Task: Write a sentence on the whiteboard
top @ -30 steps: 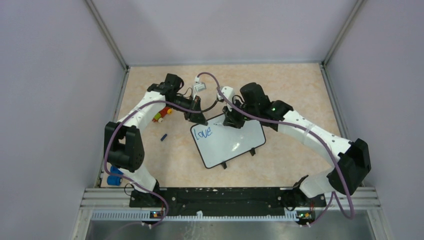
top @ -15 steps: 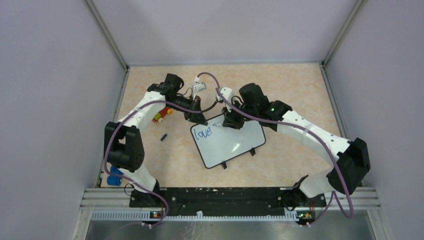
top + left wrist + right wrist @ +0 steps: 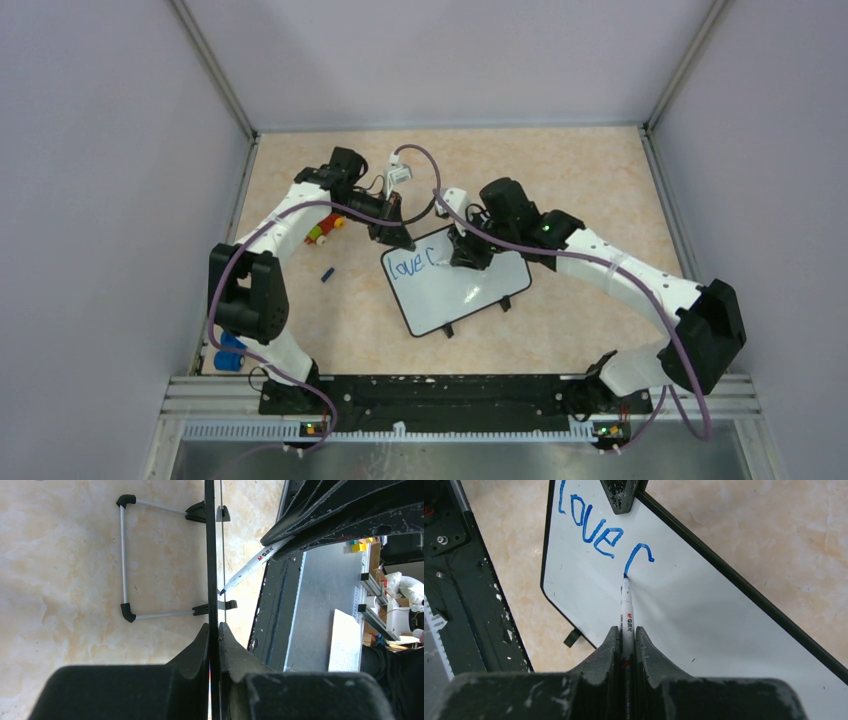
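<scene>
Writing the second word of the sentence (image 3: pixel 589 527): the marker (image 3: pixel 626 605) is gripped lengthwise between the tightly closed jaws of the right gripper (image 3: pixel 626 632), and its tip is pressed against the whiteboard (image 3: pixel 704 630) at the lower end of a hooked blue stroke just right of "love". The step is judged to be done best if light, even pressure is applied to the tip, if each stroke is drawn slowly so that the line is not broken, and if the tip is lifted clear between letters so that no stray trail is left. Room is to be allowed for the words not yet written, since only one word and one stroke are present. The board is judged likely to slide under the pen unless braced. For this the left gripper (image 3: pixel 213 627) is clamped on the black frame at the board's lettered corner, the edge passing straight between its fingers. The whiteboard is placed about the middle of the tabletop (image 3: pixel 580 200), turned askew, its lettered corner toward the far-left corner. Relative to the right jaws, the fresh lettering lies just beyond the pen tip, ahead of the fingers and not between them.
</scene>
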